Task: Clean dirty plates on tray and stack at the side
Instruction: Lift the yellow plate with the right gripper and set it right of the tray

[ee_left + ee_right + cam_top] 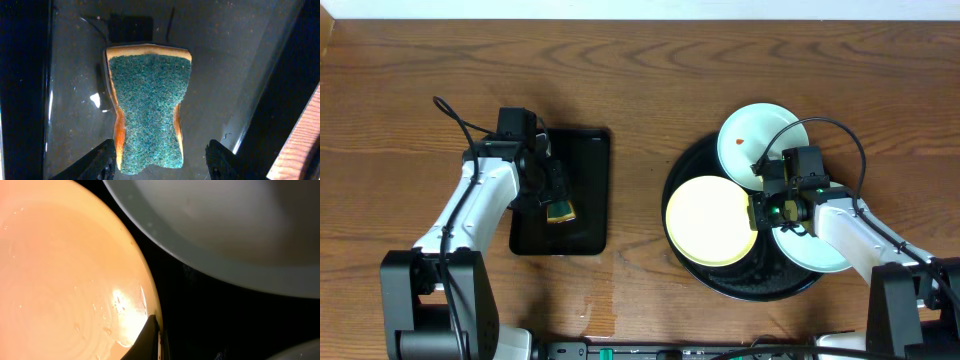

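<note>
The round black tray [692, 172] at the right holds three plates. A pale yellow plate [708, 222] lies at its left, a mint-white plate [752, 140] with a small red spot at the back, and a second mint-white plate [820, 255] at the front right, partly under my right arm. My right gripper [757, 212] is shut on the yellow plate's right rim. In the right wrist view one finger [154, 339] lies on the wet yellow plate [60, 280]. My left gripper [162, 162] is open, its fingers either side of the near end of a green-topped sponge [149, 105].
The sponge [560, 211] lies on a smaller rectangular black tray [585, 190] at the left, with the left gripper [552, 190] over it. The tray floor [225, 75] looks wet. Bare wooden table [635, 250] separates the two trays.
</note>
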{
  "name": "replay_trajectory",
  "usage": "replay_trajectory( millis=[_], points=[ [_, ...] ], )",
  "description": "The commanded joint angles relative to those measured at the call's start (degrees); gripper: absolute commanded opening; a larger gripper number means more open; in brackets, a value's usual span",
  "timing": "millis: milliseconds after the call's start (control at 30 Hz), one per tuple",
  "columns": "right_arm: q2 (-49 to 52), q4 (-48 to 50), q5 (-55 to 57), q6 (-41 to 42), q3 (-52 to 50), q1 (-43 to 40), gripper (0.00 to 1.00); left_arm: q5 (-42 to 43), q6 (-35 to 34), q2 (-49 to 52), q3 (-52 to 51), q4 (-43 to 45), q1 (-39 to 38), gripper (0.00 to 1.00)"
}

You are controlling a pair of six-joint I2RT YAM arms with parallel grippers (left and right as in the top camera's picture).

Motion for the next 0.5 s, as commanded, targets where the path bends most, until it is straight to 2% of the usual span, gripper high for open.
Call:
replay_trajectory(
  millis=[0, 200, 467],
  points=[
    [0.13, -0.57, -6.91, 0.02, -0.37, 1.2, 0.01, -0.74, 0.76, -0.42, -0.39, -0.2, 0.39, 0.59],
    [-7.41, -0.11, -5.01, 0.22, 0.83, 1.14, 0.01, -0.74, 0.76, -0.42, -0.39, -0.17, 0.39, 0.59],
    [-18.34, 3.52, 11.3, -2.45, 0.87, 1.14, 0.01, -0.74, 0.76, -0.42, -0.39, -0.17, 0.39, 0.59]
  ],
)
